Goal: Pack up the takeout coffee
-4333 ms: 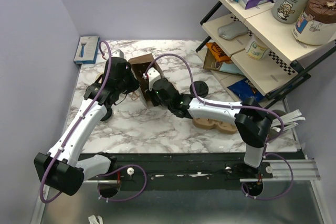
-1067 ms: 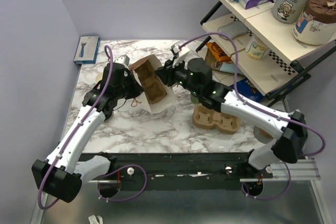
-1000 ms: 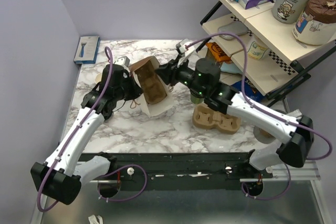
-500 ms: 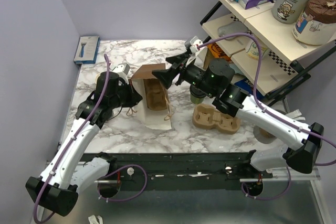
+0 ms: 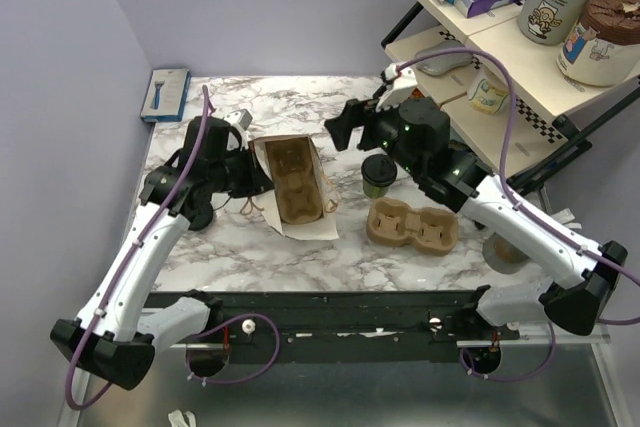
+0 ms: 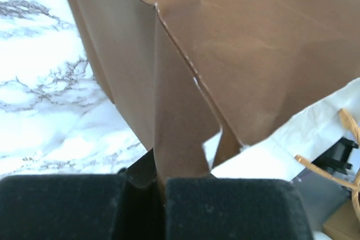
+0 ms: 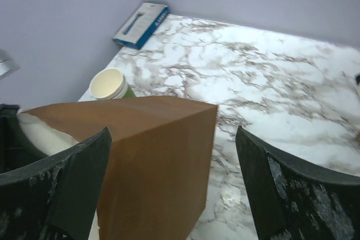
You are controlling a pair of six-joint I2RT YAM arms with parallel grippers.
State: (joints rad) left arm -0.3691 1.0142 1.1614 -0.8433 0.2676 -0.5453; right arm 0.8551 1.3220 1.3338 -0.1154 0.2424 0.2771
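**Not yet bagged**

Pinches a fold of the brown paper bag with the left jaws, closed tight on it. Holds the right jaws spread wide over the bag, gripping nothing. Leaves the takeout coffee upright and lidded on the marble desk, between bag and pulp cup tray.

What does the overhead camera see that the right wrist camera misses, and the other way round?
Only overhead: the lidded cup, a pulp tray beside it, and the shelf. Only right wrist: a lidless cup behind the bag, not visible overhead. Both: the bag, the blue box and the marble table.
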